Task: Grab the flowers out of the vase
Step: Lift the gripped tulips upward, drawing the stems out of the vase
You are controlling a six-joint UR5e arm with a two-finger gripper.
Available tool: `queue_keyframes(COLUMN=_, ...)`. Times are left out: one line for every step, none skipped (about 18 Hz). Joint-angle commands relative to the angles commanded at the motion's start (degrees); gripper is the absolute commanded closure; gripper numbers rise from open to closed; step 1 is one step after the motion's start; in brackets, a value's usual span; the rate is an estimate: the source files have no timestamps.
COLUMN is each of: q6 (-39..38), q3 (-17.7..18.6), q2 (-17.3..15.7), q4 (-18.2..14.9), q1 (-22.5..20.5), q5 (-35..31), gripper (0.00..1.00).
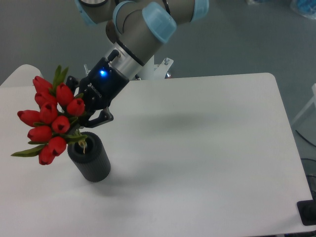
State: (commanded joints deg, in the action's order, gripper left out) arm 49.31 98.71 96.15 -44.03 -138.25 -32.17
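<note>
The flowers (49, 121), a bunch of red tulip buds with green leaves, hang tilted to the left above the vase (90, 160). My gripper (83, 123) is shut on their stems just above the vase's mouth. The stem ends still show right at the round opening; whether they are clear of it I cannot tell. The vase is a dark ribbed cylinder standing upright on the white table (197, 148) at the left.
The arm reaches down from the top centre toward the left. A metal bracket (160, 66) sits at the table's far edge behind the arm. The table's rounded corner lies at the right back.
</note>
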Motion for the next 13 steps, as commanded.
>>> queue_keyframes(q6=-0.44, q3=-0.7, q2=0.0, q4=0.0, q1=-0.26, q5=-0.09, gripper=0.64)
queue_keyframes(q6=-0.97, q3=-1.41, q2=0.0, q4=0.0, q1=-0.44, q5=0.0, gripper=0.64)
queue_keyframes(q6=-1.32, q3=-2.02, q2=0.0, q4=0.0, q1=-0.79, q5=0.0, gripper=0.64)
queue_keyframes(q6=-1.32, q3=-2.72, q2=0.0, q4=0.0, q1=-1.4, q5=0.09, gripper=0.64)
queue_keyframes(q6=-1.32, q3=-3.25, q2=0.0, q4=0.0, q1=-1.67, q5=0.44, gripper=0.64)
queue_keyframes(q6=-1.32, q3=-3.43, q2=0.0, q4=0.0, q1=-2.02, q5=0.61, gripper=0.64)
queue_keyframes(q6=-1.32, q3=-3.61, q2=0.0, q4=-0.09, q1=-2.55, q5=0.79, gripper=0.65)
queue_keyframes(q6=-1.32, q3=-3.61, q2=0.0, q4=-0.09, q1=-2.99, q5=0.88, gripper=0.65)
queue_keyframes(q6=-1.32, q3=-3.61, q2=0.0, q4=-0.09, q1=-3.43, q5=1.23, gripper=0.65)
queue_keyframes(q6=-1.41, q3=-3.78, q2=0.0, q4=-0.09, q1=-4.04, q5=1.58, gripper=0.66)
queue_keyframes(q6=-1.41, q3=-3.96, q2=0.0, q4=-0.09, q1=-4.66, q5=1.76, gripper=0.66)
queue_keyframes(q6=-1.32, q3=-4.14, q2=0.0, q4=-0.18, q1=-5.36, q5=1.76, gripper=0.66)
queue_keyframes(q6=-1.06, q3=-4.4, q2=0.09, q4=-0.18, q1=-6.15, q5=1.76, gripper=0.66)
